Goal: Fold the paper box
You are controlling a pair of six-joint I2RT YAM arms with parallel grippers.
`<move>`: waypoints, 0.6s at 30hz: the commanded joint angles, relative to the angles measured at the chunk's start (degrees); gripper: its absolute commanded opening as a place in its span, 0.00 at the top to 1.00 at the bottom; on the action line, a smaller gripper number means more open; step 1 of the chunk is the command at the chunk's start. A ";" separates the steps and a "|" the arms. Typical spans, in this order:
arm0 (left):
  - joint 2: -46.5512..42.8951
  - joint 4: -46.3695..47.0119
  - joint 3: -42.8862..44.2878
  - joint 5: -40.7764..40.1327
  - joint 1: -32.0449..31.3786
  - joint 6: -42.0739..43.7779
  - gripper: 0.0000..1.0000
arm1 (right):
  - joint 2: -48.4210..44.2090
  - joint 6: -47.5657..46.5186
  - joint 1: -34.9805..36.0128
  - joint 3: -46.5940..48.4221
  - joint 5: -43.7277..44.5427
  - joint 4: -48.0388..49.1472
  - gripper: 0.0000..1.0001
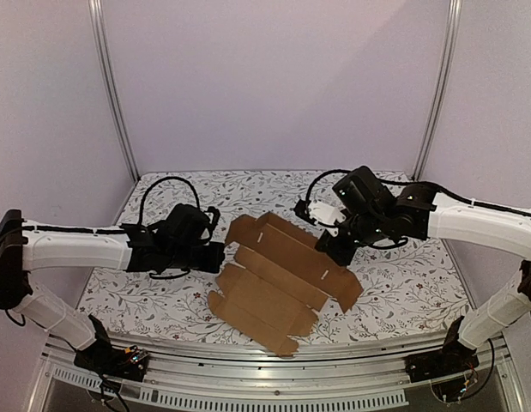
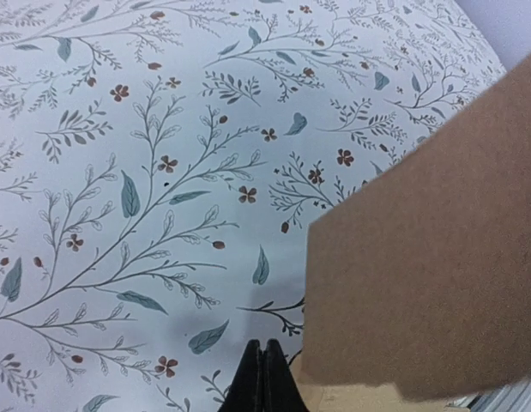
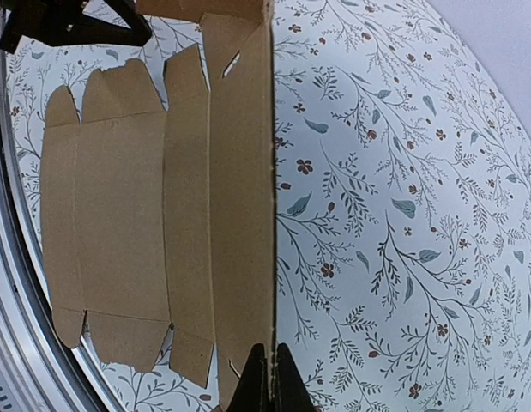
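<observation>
Cardboard, plain brown and corrugated: the paper box (image 1: pixel 278 279) is not yet a box. It is a die-cut sheet, mostly flat, held up by the right gripper over a floral tablecloth (image 1: pixel 402 292) between the two arms. Parallel creases run along its length, and its edges carry rounded flaps and small tabs.

The left gripper (image 1: pixel 215 256) has its fingers pressed together with nothing between them. In its wrist view the sheet's nearest corner sits just to the right of the fingertips, slightly lifted off the cloth. Whether it touches them cannot be told.

The right gripper (image 1: pixel 334 249) is closed on the edge of the sheet. Straight ahead of its fingertips runs the long free edge of a raised panel (image 3: pixel 239 172), tilted up from the cloth. The rest of the sheet spreads out to the gripper's left.

Judging by its look, the sheet should be light and fairly stiff. It should bend readily only along the scored creases and is likely to slide on the cloth if pushed from one side. The thin free edges of the outer panels and flaps seem the best places to pinch. Meanwhile the other gripper could press down on the middle panel to keep it from slipping.
</observation>
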 commanded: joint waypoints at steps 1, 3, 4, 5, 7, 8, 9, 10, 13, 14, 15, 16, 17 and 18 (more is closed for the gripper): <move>-6.23 -2.01 -1.83 -0.50 1.02 1.75 1.00 | -3.41 2.19 -1.61 -0.66 -0.15 -0.27 1.00; -8.96 -2.55 -2.62 -0.47 1.02 1.74 1.00 | -4.03 1.95 -1.68 -0.61 -0.48 -0.59 1.00; -10.27 -2.57 -3.07 -0.40 1.02 1.74 1.00 | -4.22 1.68 -1.68 -0.62 -0.92 -0.64 1.00; -11.97 -2.56 -3.48 -0.09 1.10 1.74 1.00 | -4.56 1.38 -1.68 -0.65 -1.42 -0.64 1.00; -13.80 -2.08 -4.07 0.96 1.19 1.98 1.00 | -5.38 0.73 -1.81 -0.73 -4.08 -0.66 1.00; -15.05 -1.71 -4.27 1.71 1.28 2.15 1.00 | -5.84 0.46 -1.78 -0.82 -5.26 -0.70 1.00; -15.83 -1.33 -4.41 2.35 1.33 2.43 1.00 | -6.26 0.01 -1.77 -0.81 -6.71 -0.72 1.00; -16.60 -1.16 -4.50 2.92 1.37 2.72 0.99 | -6.91 -0.27 -1.87 -0.79 -8.04 -0.70 1.00; -18.52 -1.12 -4.64 4.51 1.70 3.44 0.99 | -8.78 -1.36 -1.88 -0.97 -11.66 -1.06 1.00; -19.17 -1.14 -4.81 5.05 1.91 3.66 0.99 | -9.24 -1.66 -1.87 -1.03 -12.51 -1.22 1.00; -19.94 -1.22 -4.93 5.60 2.12 3.83 0.99 | -9.98 -1.88 -1.86 -1.14 -13.36 -1.39 1.00; -20.73 -1.31 -5.14 6.08 2.43 3.98 0.99 | -10.39 -2.21 -1.93 -1.23 -14.23 -1.53 1.00; -21.58 -1.32 -5.35 6.72 2.66 4.11 0.99 | -11.16 -2.41 -1.92 -1.32 -15.20 -1.73 1.00; -22.49 -1.13 -5.61 7.62 2.95 4.16 0.99 | -11.63 -2.79 -1.89 -1.50 -15.92 -1.74 1.00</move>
